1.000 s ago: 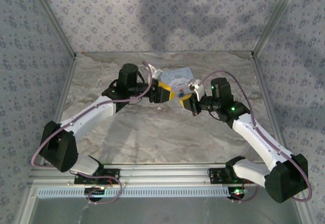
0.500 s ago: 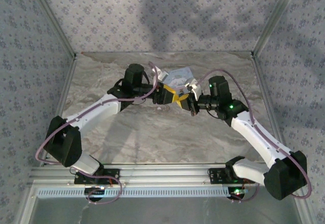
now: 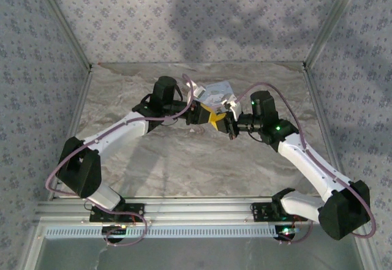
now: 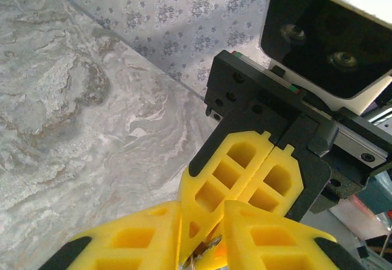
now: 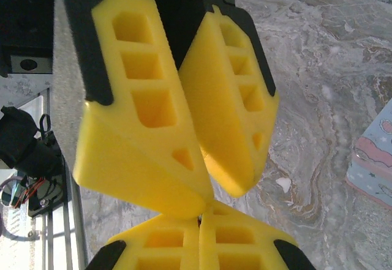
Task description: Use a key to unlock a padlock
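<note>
— Out over the marble worktop point(image 3: 184, 166), the right gripper point(image 5: 199, 226) has its yellow fingers point(image 5: 156, 242) pressed flat together, their tips meeting the left gripper point(image 4: 205, 236) head-on.
— And the left one's fingers point(image 4: 128, 242)?
— Close, with a narrow gap. A metal sliver point(image 4: 201, 256) glints in it, too small to call padlock or key, and a firm pinch cannot be told.
— Beyond them?
— The pastel tin point(image 3: 215, 90), just behind.

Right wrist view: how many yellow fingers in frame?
4. Two left-arm fingers hang from the top, side by side; two right-arm fingers sit at the bottom edge, pressed together.
</note>
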You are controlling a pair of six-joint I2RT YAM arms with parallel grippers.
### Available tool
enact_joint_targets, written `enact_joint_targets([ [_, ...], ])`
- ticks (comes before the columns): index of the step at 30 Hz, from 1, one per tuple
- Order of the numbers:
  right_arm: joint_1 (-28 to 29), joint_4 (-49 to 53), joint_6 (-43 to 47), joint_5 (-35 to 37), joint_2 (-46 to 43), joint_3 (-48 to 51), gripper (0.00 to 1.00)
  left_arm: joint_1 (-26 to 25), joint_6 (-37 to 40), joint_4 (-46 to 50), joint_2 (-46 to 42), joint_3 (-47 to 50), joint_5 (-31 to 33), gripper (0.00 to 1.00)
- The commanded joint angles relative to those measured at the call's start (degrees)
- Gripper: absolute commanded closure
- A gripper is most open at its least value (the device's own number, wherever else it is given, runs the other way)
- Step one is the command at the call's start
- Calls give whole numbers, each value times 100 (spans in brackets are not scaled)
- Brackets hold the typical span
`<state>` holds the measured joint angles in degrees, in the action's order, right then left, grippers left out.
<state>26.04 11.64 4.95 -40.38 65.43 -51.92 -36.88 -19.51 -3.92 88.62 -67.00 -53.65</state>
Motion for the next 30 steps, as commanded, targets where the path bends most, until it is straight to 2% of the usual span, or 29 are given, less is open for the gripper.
enact_joint_targets([
  [1,32,-206,-184,-146,48,-152,100,-48,96,40,33,-160,-201,79],
  [8,-21,-282,-353,-233,76,-143,100,-48,139,53,-22,-148,-184,100],
  [10,-91,-277,-434,-321,58,-117,96,-54,113,-38,-90,-113,-93,100],
  [16,-510,-771,-929,-804,-164,202,70,-53,-146,-624,-317,105,297,100],
  [21,-697,-1489,-1502,-1150,-307,460,59,-51,-225,-793,-423,169,547,100],
  [25,-688,-1728,-1712,-1251,-218,472,55,-47,-256,-855,-468,183,613,100],
  [30,-571,-1897,-1821,-1252,-25,455,55,-48,-255,-869,-493,201,627,100],
])
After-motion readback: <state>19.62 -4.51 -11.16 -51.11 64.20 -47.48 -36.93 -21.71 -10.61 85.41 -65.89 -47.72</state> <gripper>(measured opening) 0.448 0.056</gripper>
